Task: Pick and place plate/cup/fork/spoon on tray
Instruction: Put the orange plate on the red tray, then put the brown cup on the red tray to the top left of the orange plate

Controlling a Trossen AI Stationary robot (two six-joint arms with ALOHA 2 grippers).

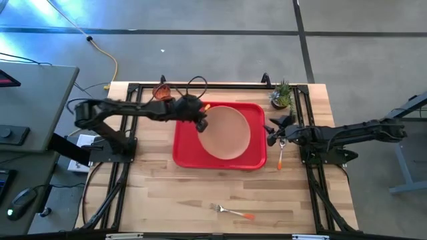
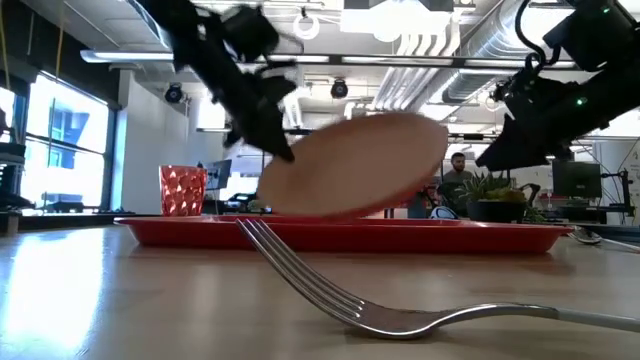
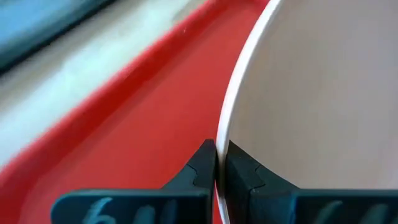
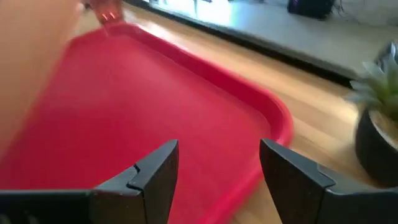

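Nearest the low camera, the fork (image 2: 400, 305) lies untouched on the worktop (image 1: 167, 193). Left gripper (image 1: 199, 122) pinches the plate (image 1: 227, 131) by its rim, tilted above the tray (image 1: 183, 150); that thin-edge grip could slip. Right gripper (image 1: 273, 135) hovers open beside the tray.

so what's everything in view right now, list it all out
plate: one, peach-pink, tilted over the tray, rim pinched by the left arm
tray: one, bright red, table centre
cup: one, translucent red-orange, on the table beyond the tray's far left corner
fork: one, silver tines, orange handle, near table edge
spoon: one, orange handle, just right of the tray
potted plant: one, green, far right corner
table: one, light wood
left gripper: fingers shut on the plate's rim
right gripper: fingers open, at the tray's right edge
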